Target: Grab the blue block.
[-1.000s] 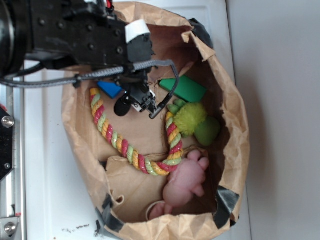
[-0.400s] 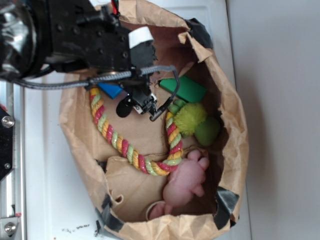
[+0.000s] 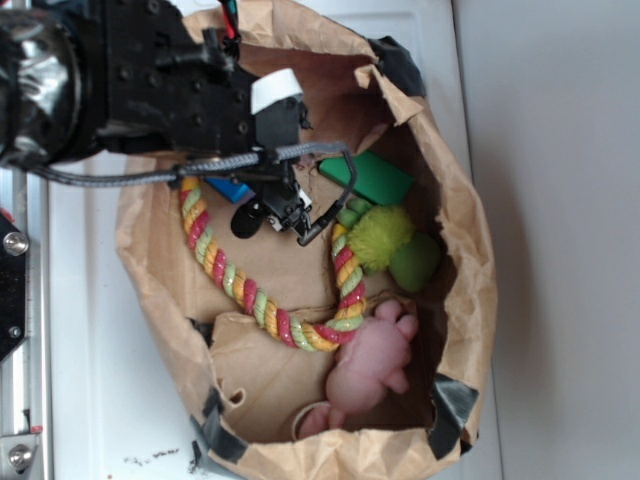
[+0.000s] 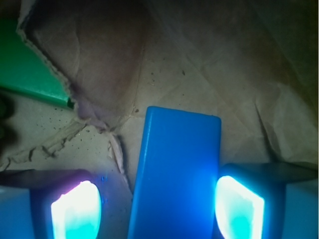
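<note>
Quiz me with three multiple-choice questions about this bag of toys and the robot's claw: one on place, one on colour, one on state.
1. Where is the blue block?
A. between the end effector's fingers
B. on the pink toy
C. outside the paper bag

2. What colour is the other flat block?
A. red
B. green
C. yellow

3. The end effector is
A. open around the block
C. shut on the rope
B. out of view

Answers: 1 A, the wrist view shows it between the fingers; 2 B, it is plainly green; 3 A, a gap remains on the left side.

White surface (image 3: pixel 90 330) with a raised panel outline near its far edge; grey metal rail (image 3: pixel 15 400) with screws along the left edge; plain pale grey wall (image 3: pixel 560 200) right. Even, soft light.
</note>
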`<state>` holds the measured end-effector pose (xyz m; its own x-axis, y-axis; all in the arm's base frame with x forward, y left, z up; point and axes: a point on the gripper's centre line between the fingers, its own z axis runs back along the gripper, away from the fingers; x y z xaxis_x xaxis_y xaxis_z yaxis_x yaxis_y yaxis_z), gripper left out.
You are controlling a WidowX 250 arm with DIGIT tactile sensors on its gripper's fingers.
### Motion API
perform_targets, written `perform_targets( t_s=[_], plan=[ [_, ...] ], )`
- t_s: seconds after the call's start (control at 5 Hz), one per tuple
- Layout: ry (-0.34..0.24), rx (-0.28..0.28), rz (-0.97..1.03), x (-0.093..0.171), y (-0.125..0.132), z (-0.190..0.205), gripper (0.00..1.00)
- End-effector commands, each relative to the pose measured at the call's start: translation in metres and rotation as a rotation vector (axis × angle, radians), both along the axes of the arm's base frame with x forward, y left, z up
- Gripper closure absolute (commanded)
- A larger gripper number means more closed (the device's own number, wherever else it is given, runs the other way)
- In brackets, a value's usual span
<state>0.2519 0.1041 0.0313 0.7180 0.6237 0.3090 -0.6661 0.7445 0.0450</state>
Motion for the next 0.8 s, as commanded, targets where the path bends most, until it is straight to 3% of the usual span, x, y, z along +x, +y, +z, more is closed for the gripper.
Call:
perform_targets(
  t_s=[0.0, 0.2, 0.4, 0.6],
  plan=[
    [-0.02, -0.01, -0.002, 0.0013, 0.0026, 0.0011, 0.0],
    [-0.009, -0.018, -0.01, 0.0017, 0.002, 0.0004, 0.0],
    [-0.006, -0.034, -0.003, 0.0029, 0.0026, 0.0022, 0.22],
    [-0.029, -0.039, 0.008, 0.0021, 0.0032, 0.0058, 1.0]
  ],
)
